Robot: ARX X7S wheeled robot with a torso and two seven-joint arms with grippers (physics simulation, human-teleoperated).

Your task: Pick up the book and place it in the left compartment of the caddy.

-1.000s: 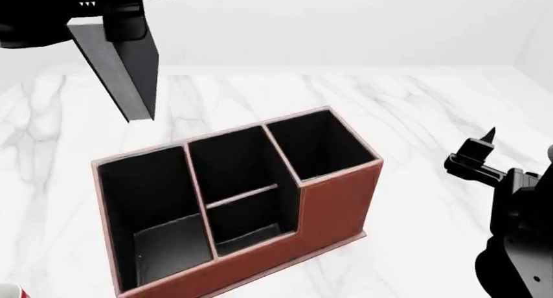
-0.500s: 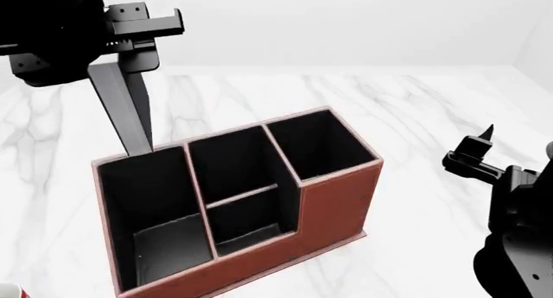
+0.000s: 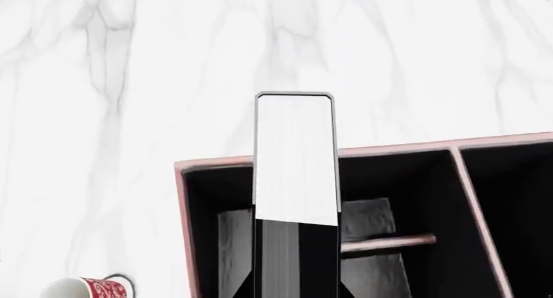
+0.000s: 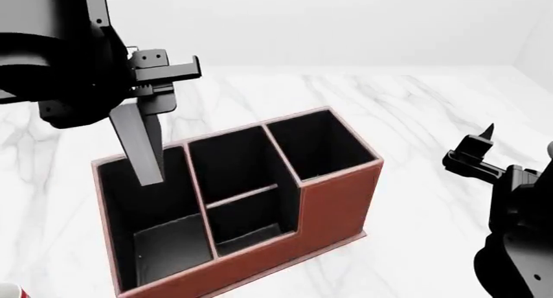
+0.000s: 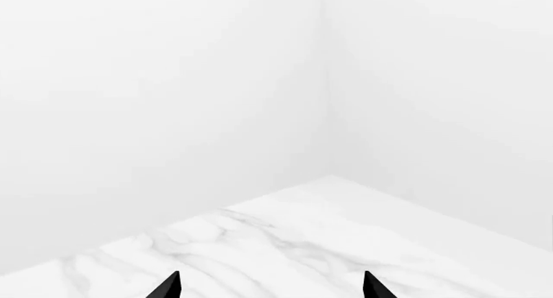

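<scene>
My left gripper [image 4: 151, 103] is shut on the top of the book [image 4: 142, 149], a thick black slab that hangs upright. Its lower end is over the back of the left compartment [image 4: 151, 207] of the reddish-brown caddy [image 4: 333, 204]. Whether it is below the rim I cannot tell. In the left wrist view the book's white page edges [image 3: 294, 162] cross the caddy's back wall [image 3: 216, 163], and the left compartment [image 3: 216, 246] lies beneath. My left gripper [image 3: 294, 291] pinches the book's dark end. My right gripper [image 4: 473, 152] [image 5: 269, 288] is open and holds nothing, off to the right of the caddy.
A red patterned mug [image 3: 87, 289] stands on the white marble table [image 4: 415, 103] beside the caddy's left end. The caddy's split middle slots [image 4: 242, 194] and the square right slot [image 4: 320, 146] are black inside. A white wall rises behind the table.
My left arm has come down and towards the caddy with the book, whose lower end now overlaps the left compartment's back. The right arm has barely moved.
</scene>
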